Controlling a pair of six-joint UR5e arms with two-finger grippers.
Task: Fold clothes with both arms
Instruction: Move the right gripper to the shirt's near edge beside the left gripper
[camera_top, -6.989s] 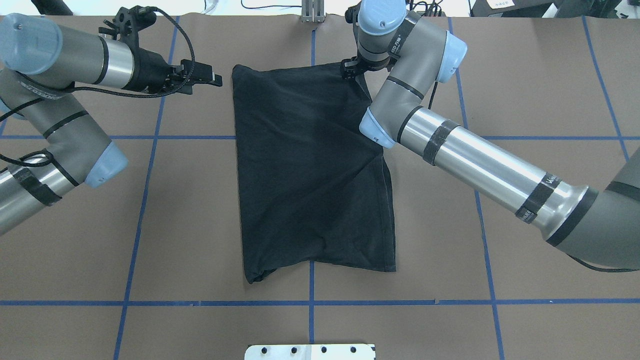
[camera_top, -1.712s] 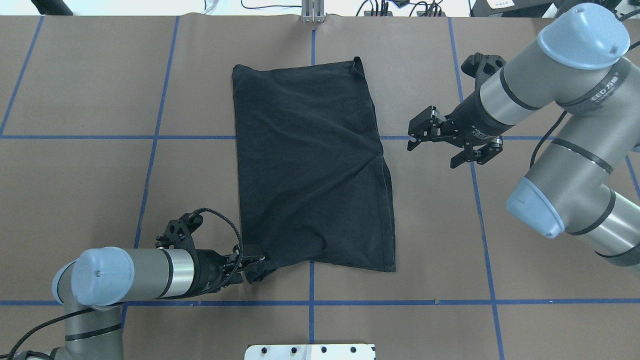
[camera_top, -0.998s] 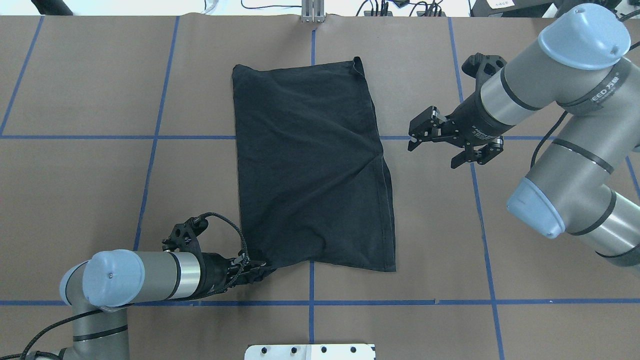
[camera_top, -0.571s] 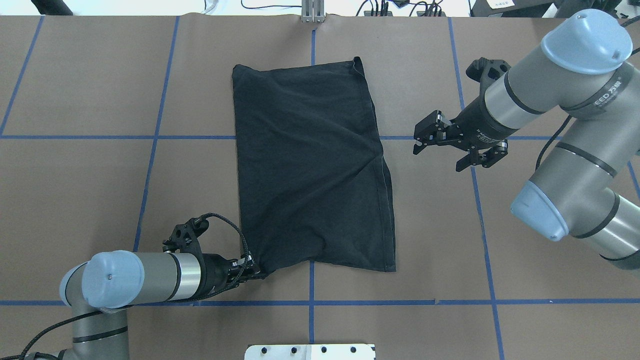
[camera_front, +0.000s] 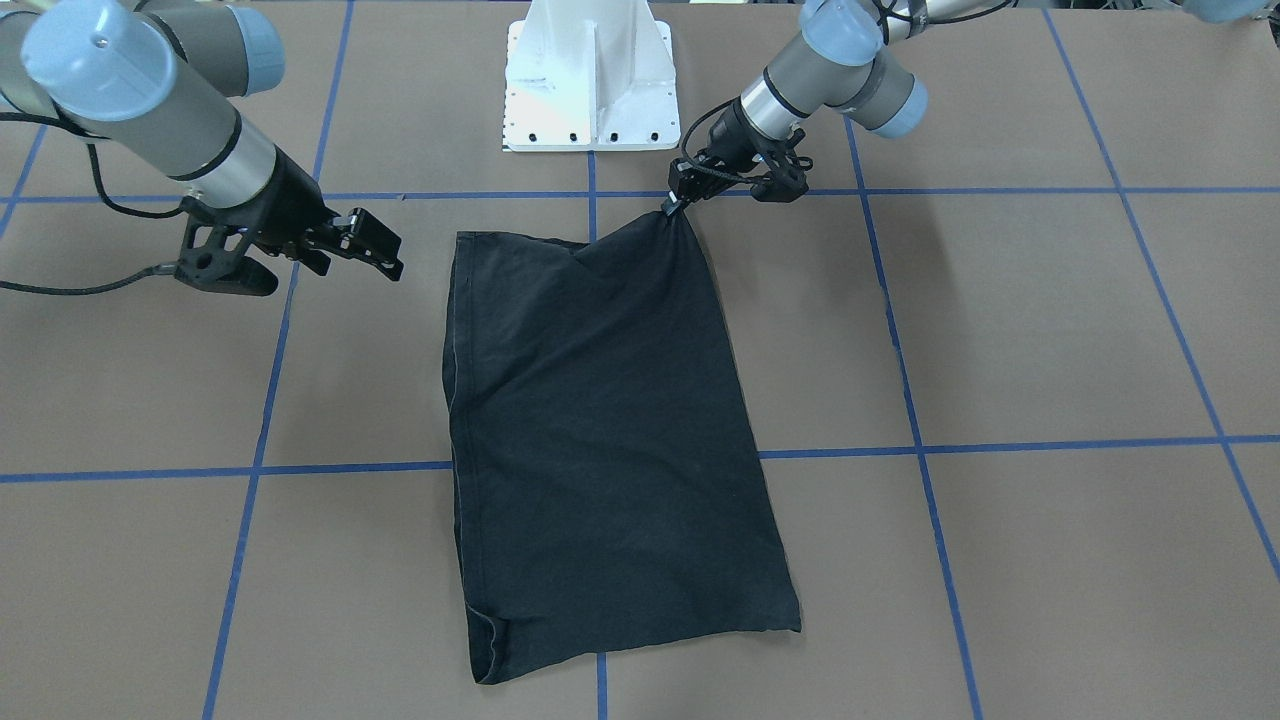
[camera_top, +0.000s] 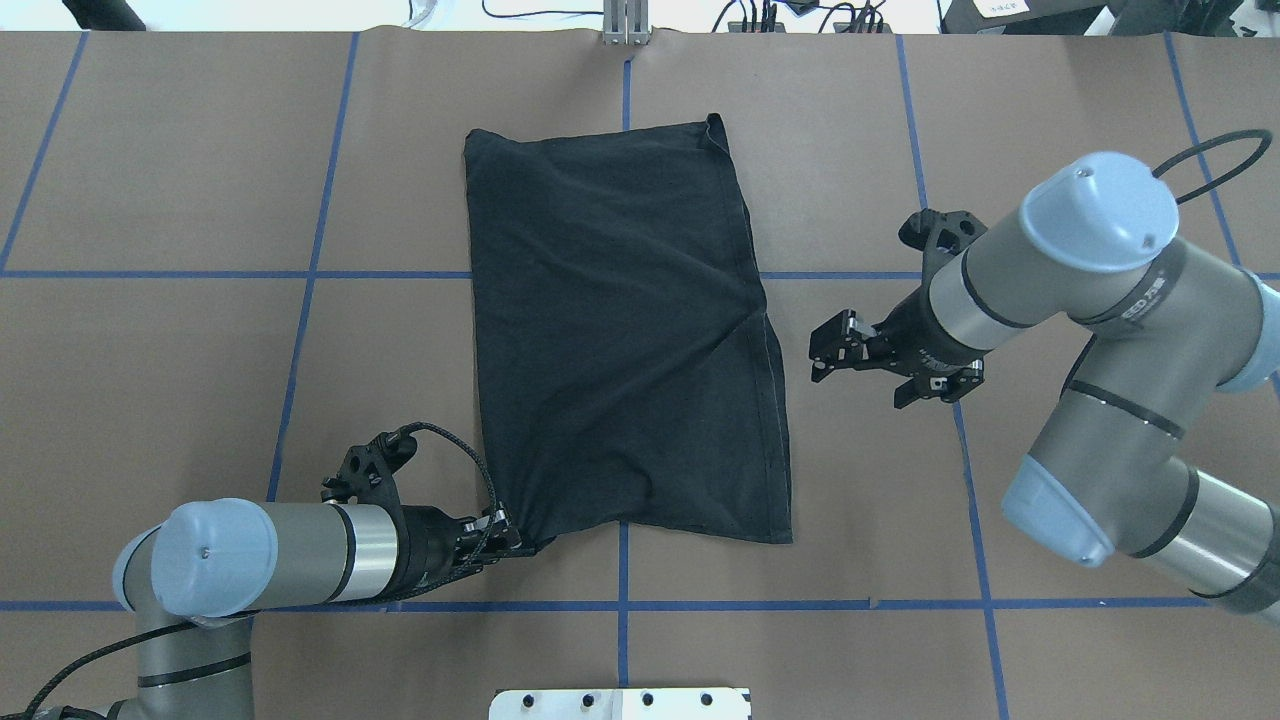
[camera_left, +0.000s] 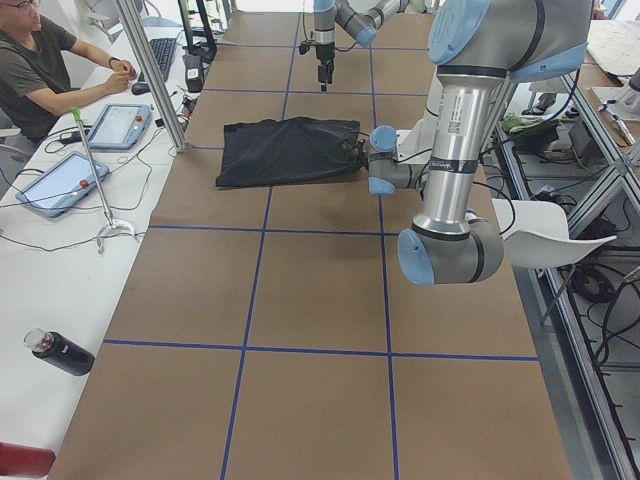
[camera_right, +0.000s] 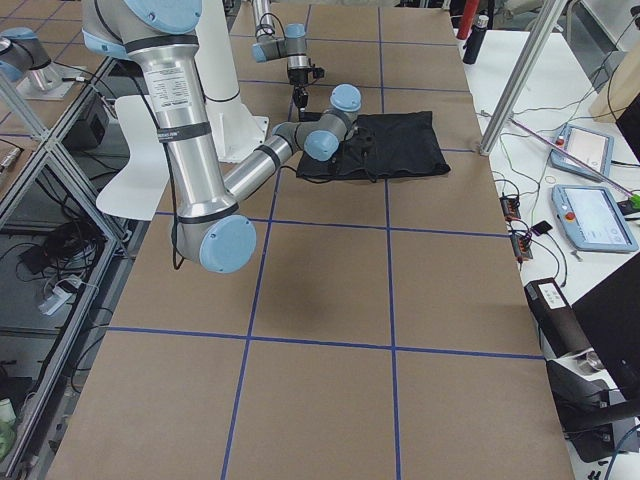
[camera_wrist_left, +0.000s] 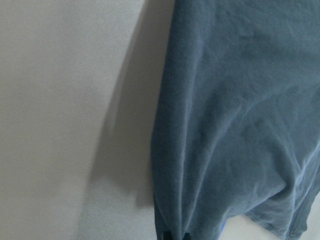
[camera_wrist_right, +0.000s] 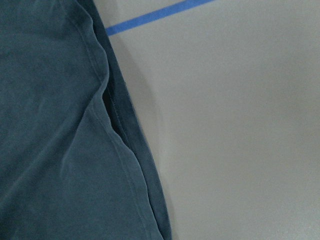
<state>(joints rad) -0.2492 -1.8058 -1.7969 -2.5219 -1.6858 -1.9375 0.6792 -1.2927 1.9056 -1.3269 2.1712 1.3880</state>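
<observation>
Black T-shirt (camera_top: 620, 340) lies lengthwise near-to-far, left pincer (camera_top: 514, 541) pinching its near corner, right pincer (camera_top: 857, 388) spread, empty.

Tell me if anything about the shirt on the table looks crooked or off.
The shirt is lopsided: its edge facing the right gripper slants outward, and a diagonal crease runs to it. The corner pinched in the left gripper is pulled to a point.

an operator (camera_left: 38, 62) sits by tablets (camera_left: 58, 182); white pedestal (camera_front: 590, 75) on brown table (camera_front: 1050, 320).
</observation>
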